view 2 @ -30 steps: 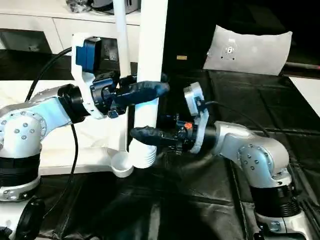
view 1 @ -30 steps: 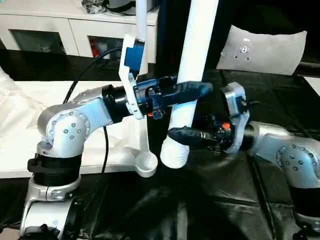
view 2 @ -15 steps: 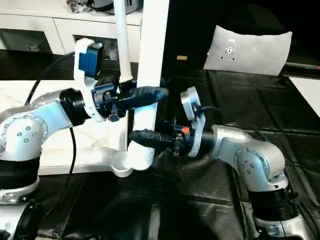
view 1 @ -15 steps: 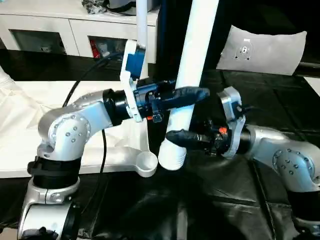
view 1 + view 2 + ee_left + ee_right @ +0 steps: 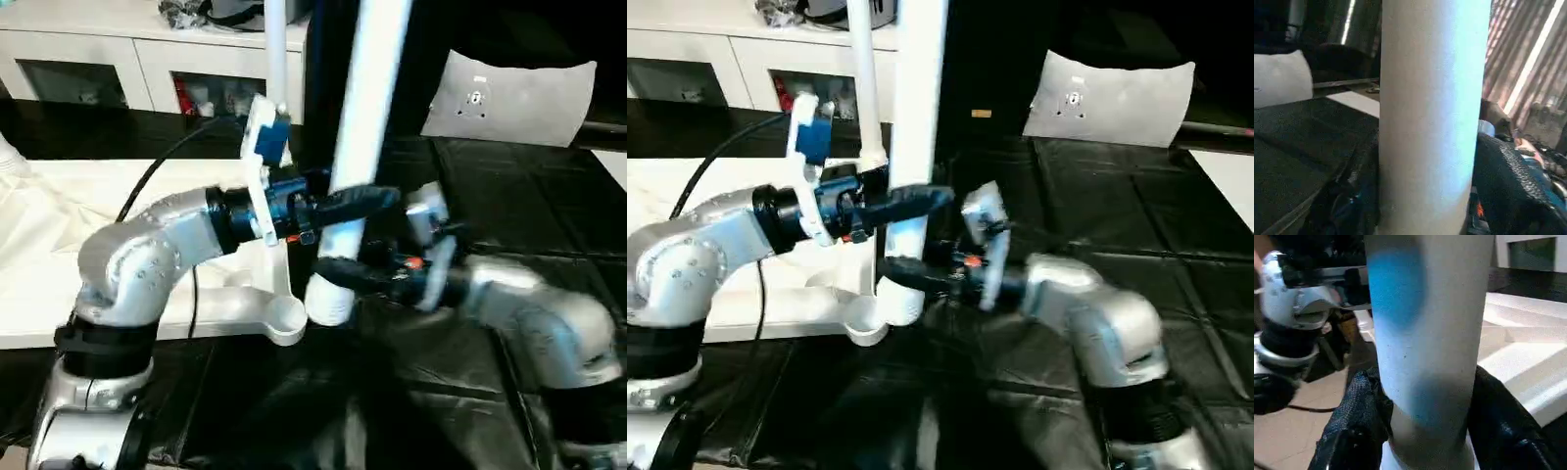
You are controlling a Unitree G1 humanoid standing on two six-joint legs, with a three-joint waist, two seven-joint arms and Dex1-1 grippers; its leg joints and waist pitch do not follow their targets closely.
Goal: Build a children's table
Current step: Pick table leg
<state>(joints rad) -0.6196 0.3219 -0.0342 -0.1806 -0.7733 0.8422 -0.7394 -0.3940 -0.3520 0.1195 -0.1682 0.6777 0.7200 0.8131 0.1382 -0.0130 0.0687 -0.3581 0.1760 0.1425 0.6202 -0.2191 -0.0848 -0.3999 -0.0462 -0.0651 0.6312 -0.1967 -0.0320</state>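
Observation:
A long white table leg (image 5: 360, 117) stands nearly upright, its ribbed lower end (image 5: 328, 299) just to the right of the near corner socket (image 5: 289, 321) of the children's table top (image 5: 59, 225), which lies underside up on the left. My left gripper (image 5: 367, 199) is shut on the leg at mid-height. Just above the ribbed end, my right gripper (image 5: 328, 272) is shut on the same leg. Both wrist views show black fingers (image 5: 1513, 186) (image 5: 1356, 426) pressed against either side of the leg. Another thinner-looking leg (image 5: 862, 78) stands in a farther socket.
A black sheet (image 5: 392, 411) covers the ground under and to the right of the grippers. A white cabinet with shelves (image 5: 98, 49) runs along the back. A flat white board (image 5: 509, 93) leans at the back right.
The held leg and both grippers have shifted left, bringing the ribbed end closer to the near corner socket. My right arm has swung left and shows blurred.

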